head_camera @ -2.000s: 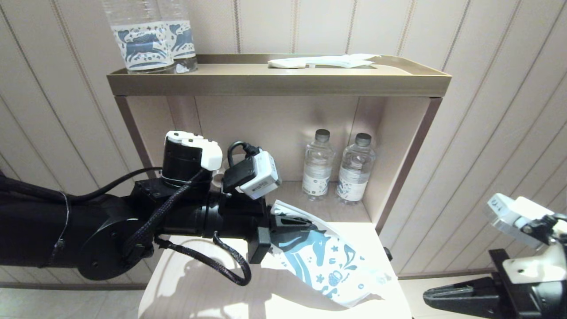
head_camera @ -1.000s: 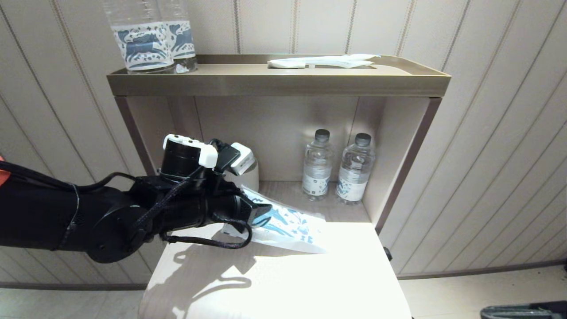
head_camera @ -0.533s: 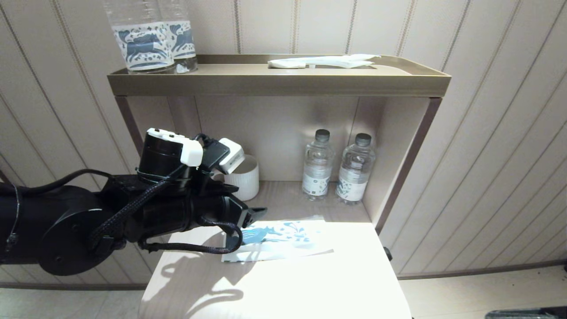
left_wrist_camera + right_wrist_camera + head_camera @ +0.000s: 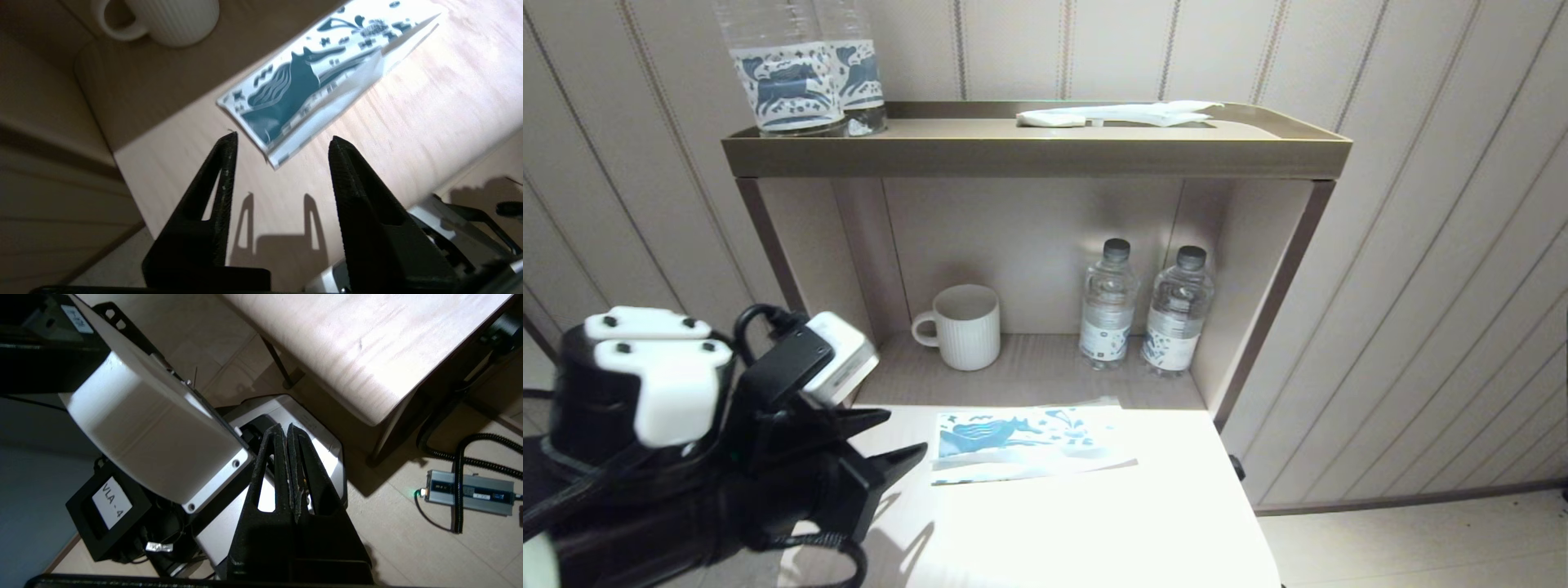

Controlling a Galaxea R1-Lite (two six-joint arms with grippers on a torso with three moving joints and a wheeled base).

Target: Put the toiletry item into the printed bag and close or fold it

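Observation:
The printed bag (image 4: 1025,445) lies flat on the pale table (image 4: 1094,531), folded over, its blue horse facing up; it also shows in the left wrist view (image 4: 310,77). My left gripper (image 4: 894,441) hangs off the table's left edge, open and empty, a short way left of the bag. The same left gripper (image 4: 282,141) points at the bag's near corner with nothing between the jaws. My right gripper (image 4: 285,430) is parked low beside the table, over the robot's base, shut on nothing. No toothbrush shows anywhere.
A white mug (image 4: 964,327) and two small water bottles (image 4: 1147,306) stand in the shelf niche behind the table. On the shelf top (image 4: 1029,151) are two labelled bottles (image 4: 800,69) and a flat white packet (image 4: 1119,113).
My left gripper laid the bag flat on the table, let go of it and pulled back to the left. The right arm dropped out of the head view.

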